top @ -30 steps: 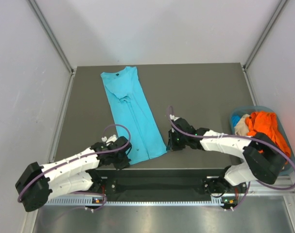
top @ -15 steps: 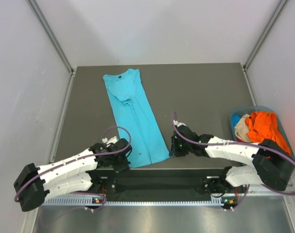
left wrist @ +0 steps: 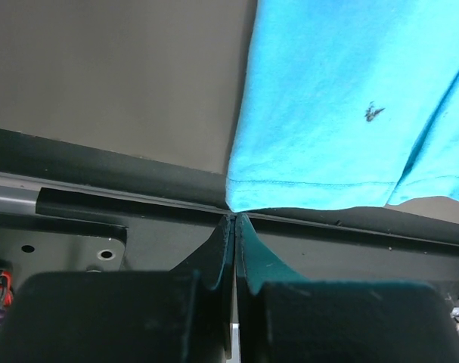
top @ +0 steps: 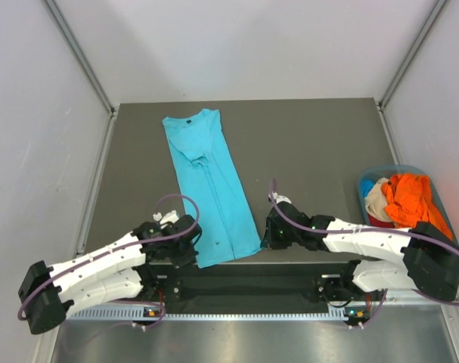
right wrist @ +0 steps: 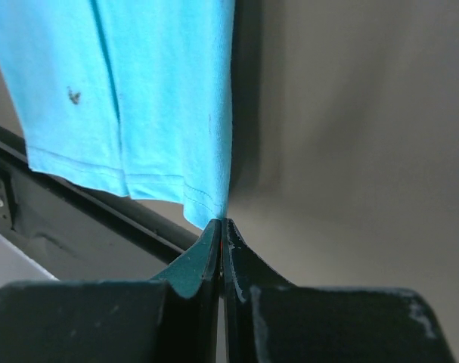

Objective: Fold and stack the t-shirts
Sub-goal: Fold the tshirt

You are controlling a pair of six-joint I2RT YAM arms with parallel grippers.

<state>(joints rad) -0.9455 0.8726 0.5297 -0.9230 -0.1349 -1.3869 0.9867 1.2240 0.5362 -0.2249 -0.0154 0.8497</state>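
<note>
Turquoise t-shirt [top: 210, 189] lies flat in a long strip on the desk [top: 312, 151], collar at 12 o'clock and hem at 6 o'clock on the near edge. Your left pincer [left wrist: 234, 219] is clenched on the hem's left corner. Your right pincer [right wrist: 220, 224] is clenched on its right corner. At 3 o'clock, on the desk, the basket [top: 401, 169] holds an orange shirt [top: 414, 197] and a beige shirt [top: 375, 197].

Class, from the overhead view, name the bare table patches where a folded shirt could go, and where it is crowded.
Widest free patch: table right of the turquoise t-shirt, beyond the right gripper. A narrower strip runs left of the shirt. Crowded: the near edge, where left gripper and right gripper pinch the hem; the basket is full.
</note>
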